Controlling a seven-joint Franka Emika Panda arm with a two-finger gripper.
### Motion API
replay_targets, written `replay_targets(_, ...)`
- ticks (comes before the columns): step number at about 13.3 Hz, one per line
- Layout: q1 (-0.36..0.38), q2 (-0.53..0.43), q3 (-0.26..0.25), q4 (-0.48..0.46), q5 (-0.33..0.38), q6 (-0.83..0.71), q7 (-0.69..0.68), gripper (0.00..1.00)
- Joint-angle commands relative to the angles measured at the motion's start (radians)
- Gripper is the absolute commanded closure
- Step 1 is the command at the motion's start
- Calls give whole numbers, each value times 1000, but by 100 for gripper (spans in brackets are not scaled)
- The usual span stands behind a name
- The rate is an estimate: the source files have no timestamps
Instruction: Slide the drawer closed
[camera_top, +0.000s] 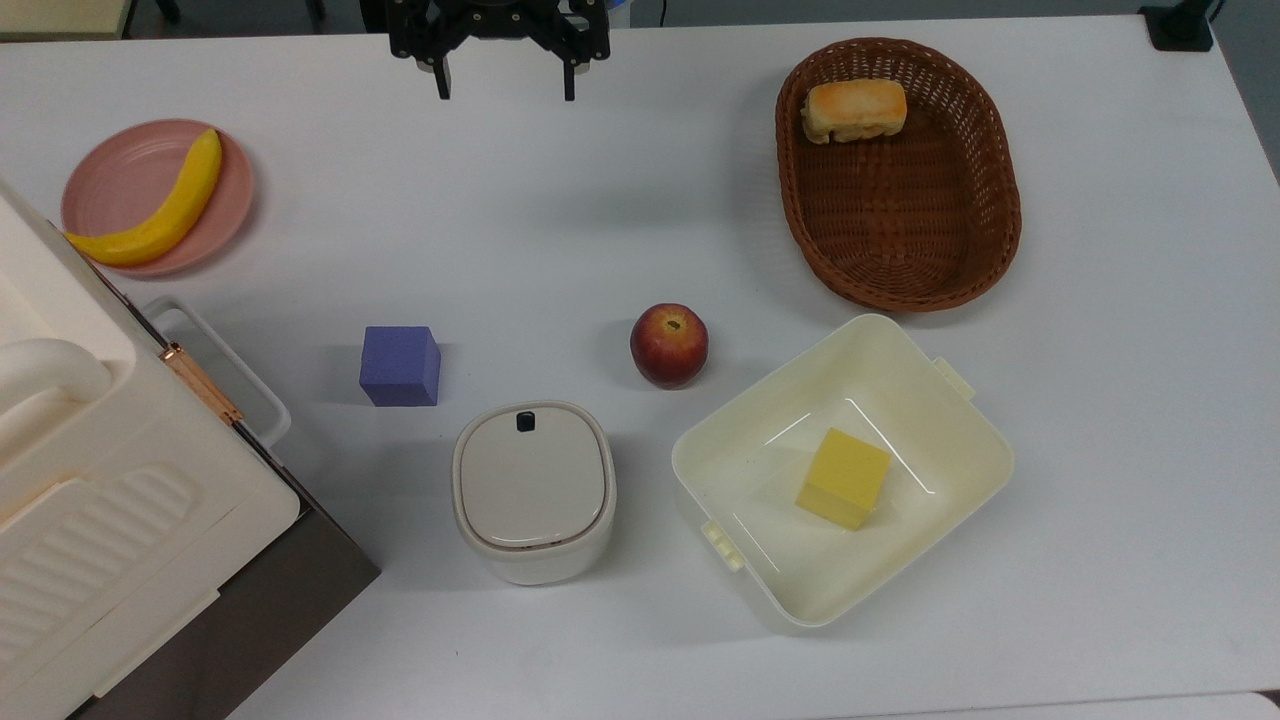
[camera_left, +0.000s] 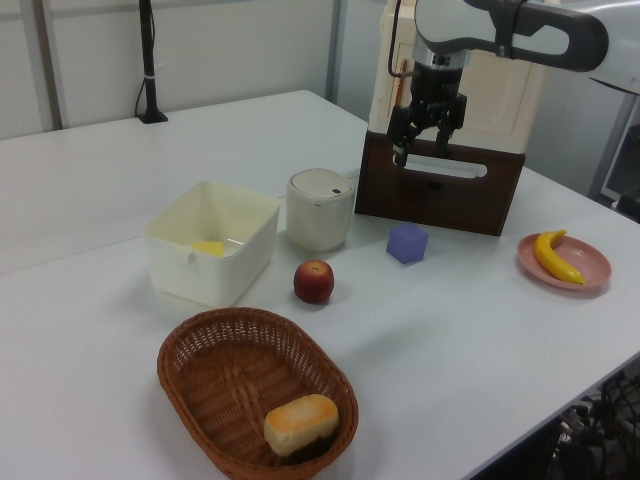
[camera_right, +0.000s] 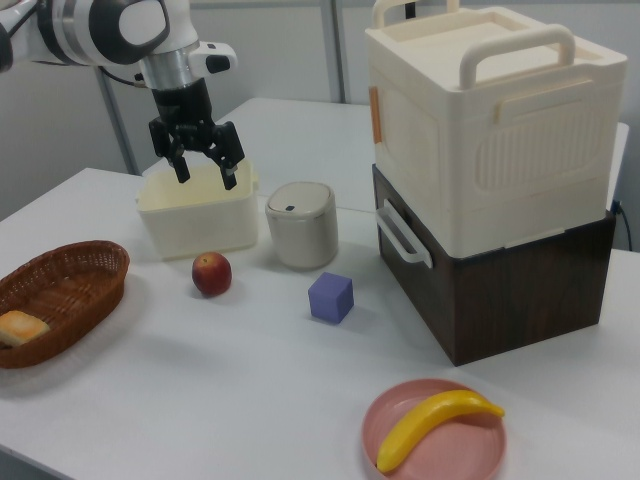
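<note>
1. Your gripper (camera_right: 206, 168) is hanging in the air with fingers spread wide, gripping nothing.
2. In the right view, the grey pot (camera_right: 301, 224) is sitting below it, to the right view's right.
3. Farther right, the drawer (camera_right: 497, 285) is sitting well apart from the gripper, its white handle (camera_right: 403, 234) facing it.

No readable text, labels, brand names, numbers or signs appear in any of the three views.

None of the surfaces on the table carries lettering or a marking that can be read.
</note>
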Motion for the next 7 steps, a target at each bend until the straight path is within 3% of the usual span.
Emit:
replay_targets(1,24,-35,-25,-33,4,-12,-1,0)
replay_targets(7,23,-32,-25,-33,5,-13,1,0)
